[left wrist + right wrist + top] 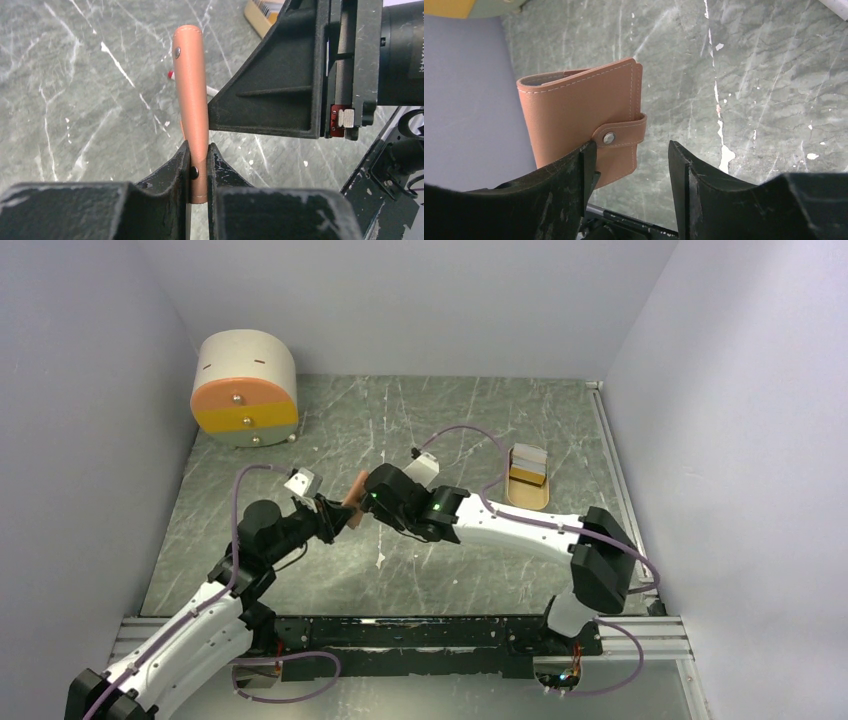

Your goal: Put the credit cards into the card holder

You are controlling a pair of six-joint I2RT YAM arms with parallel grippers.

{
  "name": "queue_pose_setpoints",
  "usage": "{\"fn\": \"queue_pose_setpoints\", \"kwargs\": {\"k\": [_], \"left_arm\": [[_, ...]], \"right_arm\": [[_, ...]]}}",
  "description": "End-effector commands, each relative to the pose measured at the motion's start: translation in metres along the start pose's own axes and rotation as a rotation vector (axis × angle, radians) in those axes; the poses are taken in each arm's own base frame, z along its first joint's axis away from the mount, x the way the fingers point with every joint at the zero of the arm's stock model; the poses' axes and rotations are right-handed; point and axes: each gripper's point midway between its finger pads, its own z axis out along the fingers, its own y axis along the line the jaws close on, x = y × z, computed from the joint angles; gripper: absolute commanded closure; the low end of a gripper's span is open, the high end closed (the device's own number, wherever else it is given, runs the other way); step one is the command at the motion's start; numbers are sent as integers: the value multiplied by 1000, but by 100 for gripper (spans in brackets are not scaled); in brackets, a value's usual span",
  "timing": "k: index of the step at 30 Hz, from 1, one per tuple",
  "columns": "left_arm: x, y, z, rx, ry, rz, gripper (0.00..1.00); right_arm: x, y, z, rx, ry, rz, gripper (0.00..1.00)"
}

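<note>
My left gripper (335, 515) (199, 150) is shut on the lower edge of the card holder (353, 490) (192, 90) (579, 115), a brown leather wallet held upright above the table, its strap snapped shut. My right gripper (372, 490) (631, 147) stands open right beside it. In the right wrist view its left finger overlaps the holder's face just under the snap, and nothing is between the jaws. The credit cards (528, 466) appear to stand in a small tan tray (527, 495) at the back right, too small to make out.
A rounded white, orange and yellow drawer box (245, 390) stands at the back left. A thin white stick with a red tip (212, 90) lies on the dark marbled table behind the holder. Grey walls close in three sides.
</note>
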Motion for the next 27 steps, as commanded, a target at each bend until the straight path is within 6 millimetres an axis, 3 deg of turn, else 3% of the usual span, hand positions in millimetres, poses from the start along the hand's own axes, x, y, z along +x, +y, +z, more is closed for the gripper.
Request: {"fn": "queue_pose_setpoints", "kwargs": {"k": [1,5,11,19,27], "left_arm": [[-11,-28,0,127,4,8,91],[-6,-27,3,125,47,-3,91],[-9,-34,2,160,18,-32,91],[-22,-49,-5,216,-30,-86,91],[-38,-52,-5,216,-80,-121,91]], "right_arm": [[-8,9,16,20,-32,26,41],[-19,11,16,41,-78,4,42],[-14,-2,31,137,-81,-48,47],[7,-60,60,337,-63,-158,57],[23,-80,72,357,-12,-184,76]]}}
